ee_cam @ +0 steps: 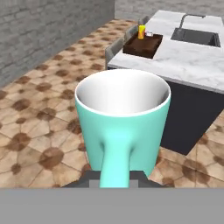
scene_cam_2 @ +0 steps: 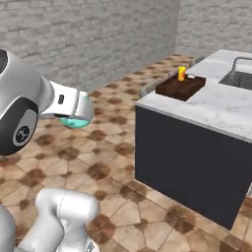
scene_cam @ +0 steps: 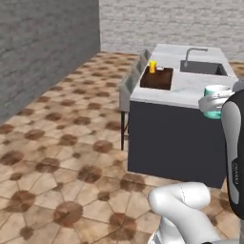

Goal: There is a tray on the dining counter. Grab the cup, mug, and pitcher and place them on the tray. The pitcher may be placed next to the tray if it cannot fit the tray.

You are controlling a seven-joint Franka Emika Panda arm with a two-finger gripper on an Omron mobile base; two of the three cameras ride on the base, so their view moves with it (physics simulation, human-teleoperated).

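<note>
A teal mug (ee_cam: 122, 114) with a white inside hangs in the air over the tiled floor, well short of the counter. My gripper (ee_cam: 116, 179) is shut on its handle. The same mug (scene_cam: 215, 97) shows at the hand beside the arm, and its teal bottom (scene_cam_2: 76, 119) shows under the white hand. On the marble dining counter's near left corner lies the dark brown tray (ee_cam: 142, 45) (scene_cam: 156, 78) (scene_cam_2: 180, 86). The yellow cup (ee_cam: 141, 31) (scene_cam: 152, 66) (scene_cam_2: 181, 74) stands upright at the tray's far end. The pitcher is out of view.
The dark island counter (scene_cam: 176, 138) has a sink (scene_cam: 202, 67) and a faucet (scene_cam: 193, 52) behind the tray. Grey stools (scene_cam: 129, 86) stand along its left side. A small pale object (scene_cam: 160, 68) lies beside the cup. Open tiled floor (scene_cam: 62, 143) stretches left to a brick wall.
</note>
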